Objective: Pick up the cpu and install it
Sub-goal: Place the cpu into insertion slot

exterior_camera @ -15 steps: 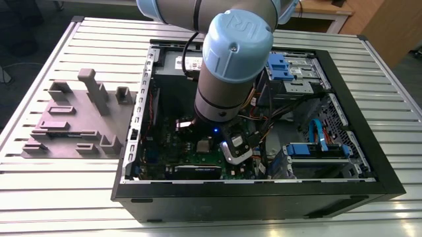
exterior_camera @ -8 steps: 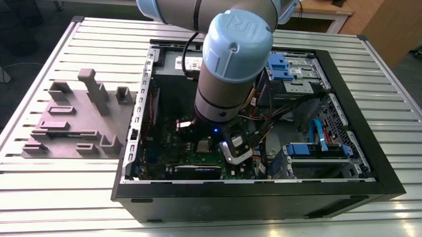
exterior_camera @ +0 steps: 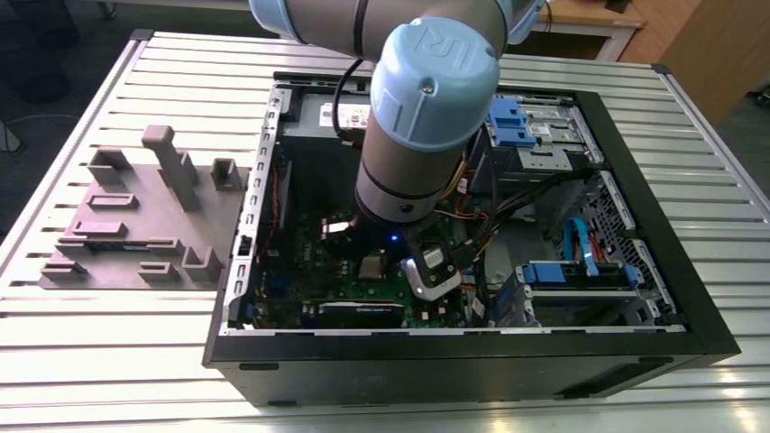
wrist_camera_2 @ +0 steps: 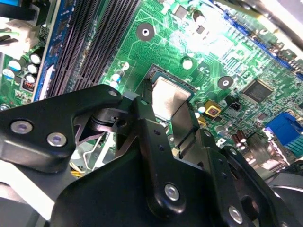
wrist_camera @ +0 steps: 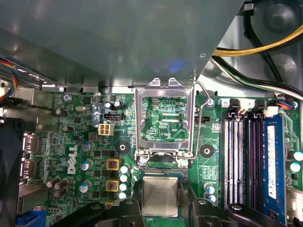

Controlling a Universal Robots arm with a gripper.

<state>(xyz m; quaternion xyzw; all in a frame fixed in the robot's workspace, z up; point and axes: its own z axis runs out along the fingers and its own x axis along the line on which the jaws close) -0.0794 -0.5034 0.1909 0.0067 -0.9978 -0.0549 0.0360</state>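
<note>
An open black computer case (exterior_camera: 626, 271) lies on its side on a table (exterior_camera: 108, 334) of ribbed silver metal slats. On the exterior view's left, just beside the case, a grey plastic fixture (exterior_camera: 132, 216) with upright blocks rests on the slats. Beyond the table's far edge, wooden furniture (exterior_camera: 710, 45) stands at the exterior view's right, over a dark floor.

The arm (exterior_camera: 416, 135), grey with pale blue joint caps, reaches down into the case over the green motherboard (wrist_camera: 85, 142). In both wrist views the gripper (wrist_camera_2: 165, 111) is at the cpu (wrist_camera_2: 166, 97), a silver-topped square lying flat in its socket on the board; the black jaws stand narrowly apart, one on either side of the chip, and whether they press its edges cannot be told. In the first wrist view the socket's metal retention frame (wrist_camera: 163, 118) is swung up open just beyond the cpu (wrist_camera: 160, 196), with black and blue memory slots (wrist_camera: 251, 156) to one side.
</note>
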